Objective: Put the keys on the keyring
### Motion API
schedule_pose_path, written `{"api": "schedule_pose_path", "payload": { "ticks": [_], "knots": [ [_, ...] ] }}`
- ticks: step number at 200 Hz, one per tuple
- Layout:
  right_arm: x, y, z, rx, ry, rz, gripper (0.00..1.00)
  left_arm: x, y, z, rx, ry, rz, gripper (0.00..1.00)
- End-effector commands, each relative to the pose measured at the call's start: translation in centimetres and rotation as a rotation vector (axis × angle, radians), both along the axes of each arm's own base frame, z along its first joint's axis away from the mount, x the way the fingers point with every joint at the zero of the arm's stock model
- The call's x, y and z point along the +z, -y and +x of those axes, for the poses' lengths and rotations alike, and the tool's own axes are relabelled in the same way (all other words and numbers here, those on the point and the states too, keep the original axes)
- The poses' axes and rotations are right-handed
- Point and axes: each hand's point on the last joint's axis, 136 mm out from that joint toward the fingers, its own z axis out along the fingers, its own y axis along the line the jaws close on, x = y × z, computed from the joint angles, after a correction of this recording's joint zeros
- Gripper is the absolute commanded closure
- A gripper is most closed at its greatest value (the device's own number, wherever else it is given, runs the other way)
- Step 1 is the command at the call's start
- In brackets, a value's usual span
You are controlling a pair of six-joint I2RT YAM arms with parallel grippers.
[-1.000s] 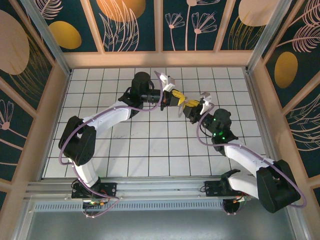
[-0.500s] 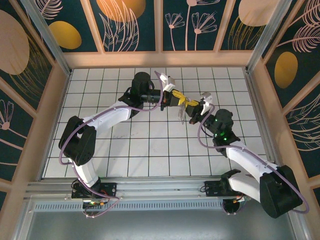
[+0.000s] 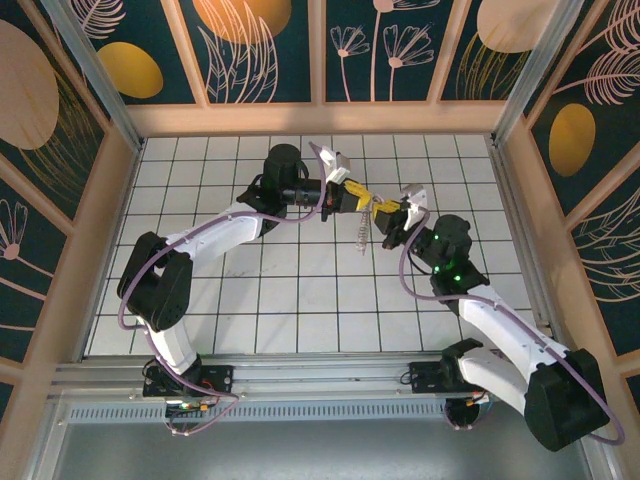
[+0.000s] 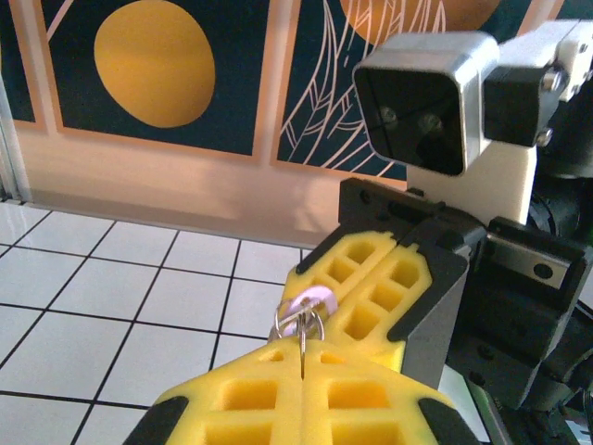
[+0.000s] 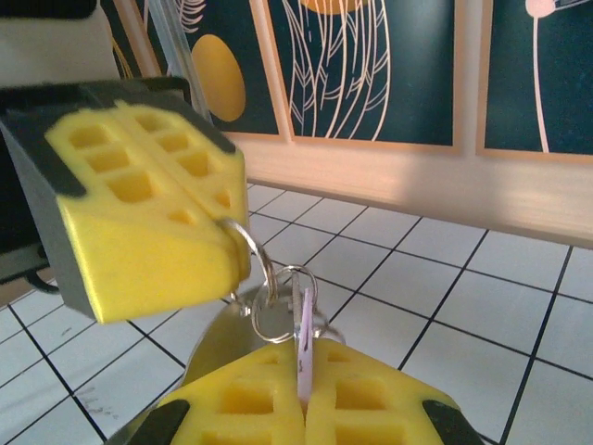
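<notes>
**Two grippers nose to nose in mid-air, upper middle of the top view, and it looks fumble-prone**

The left gripper (image 3: 362,197) is clamped tight on the keyring (image 5: 252,252) wire. The right gripper (image 3: 388,212) pinches the lilac key (image 5: 303,338) edge-on between its pads, low centre of its wrist view. Can't tell if the key is threaded yet. If the arms pull out of line, the key probably twists in the soft pads or slips and drops to the tiled table (image 3: 250,300).
</notes>
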Motion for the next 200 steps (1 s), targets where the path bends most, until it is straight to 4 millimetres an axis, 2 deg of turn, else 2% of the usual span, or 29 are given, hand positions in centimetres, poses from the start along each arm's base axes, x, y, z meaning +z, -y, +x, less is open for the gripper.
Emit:
{"api": "schedule_pose_path", "payload": {
  "ticks": [1, 46, 74, 127, 148, 200],
  "knots": [
    [2.6, 0.1, 0.2, -0.002, 0.061, -0.002, 1.00, 1.0, 0.2, 0.0, -0.013, 0.033, -0.025, 1.00],
    [3.0, -0.9, 0.8, 0.037, 0.050, 0.004, 1.00, 1.1, 0.2, -0.1, -0.014, 0.035, -0.027, 1.00],
    [2.9, -0.9, 0.9, 0.034, 0.044, -0.001, 1.00, 1.0, 0.2, -0.1, -0.015, 0.034, -0.025, 1.00],
    [3.2, 1.9, 0.8, -0.047, 0.044, 0.024, 1.00, 0.9, 0.2, 0.0, -0.012, 0.034, -0.023, 1.00],
    [3.2, 2.4, 0.6, -0.049, 0.042, 0.035, 1.00, 1.0, 0.2, 0.0, -0.011, 0.035, -0.024, 1.00],
    [3.7, 0.9, 0.7, 0.014, 0.036, 0.033, 1.00, 1.0, 0.2, 0.0, -0.012, 0.029, -0.026, 1.00]
  ]
}}
